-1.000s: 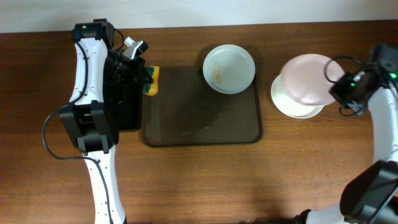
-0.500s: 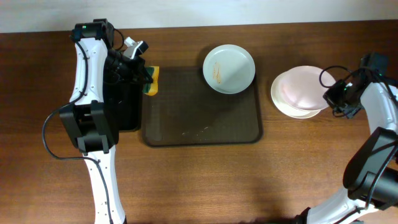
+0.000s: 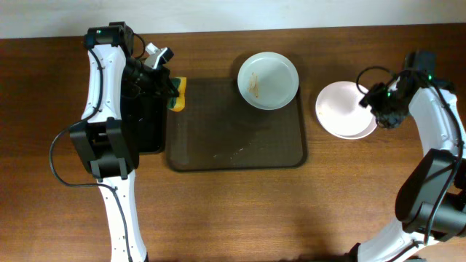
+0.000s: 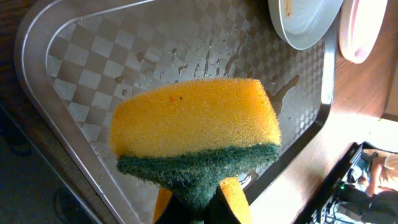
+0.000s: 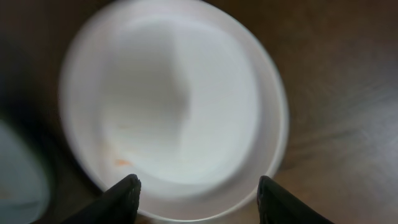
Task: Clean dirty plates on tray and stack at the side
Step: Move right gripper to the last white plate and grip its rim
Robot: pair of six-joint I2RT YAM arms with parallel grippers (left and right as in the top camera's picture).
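Observation:
One white plate [image 3: 268, 80] with an orange smear lies on the far right corner of the dark brown tray [image 3: 233, 135]. Two more plates [image 3: 344, 109] are stacked on the table right of the tray. Beside their right edge my right gripper [image 3: 375, 100] stands open. In the right wrist view its fingers [image 5: 126, 194] straddle the near rim of the top plate [image 5: 174, 106], apart from it. My left gripper [image 3: 172, 93] is shut on a yellow-and-green sponge [image 4: 193, 130] over the tray's far left edge [image 4: 93, 68].
A smaller black tray [image 3: 142, 120] lies under the left arm, left of the brown tray. Wet streaks and crumbs mark the brown tray's floor [image 3: 233, 151]. Bare wooden table surrounds both trays.
My right gripper lowered the tilted plate onto the plate at the right, opened and let it go, and the arm swung to the left. The left arm and sponge stayed put.

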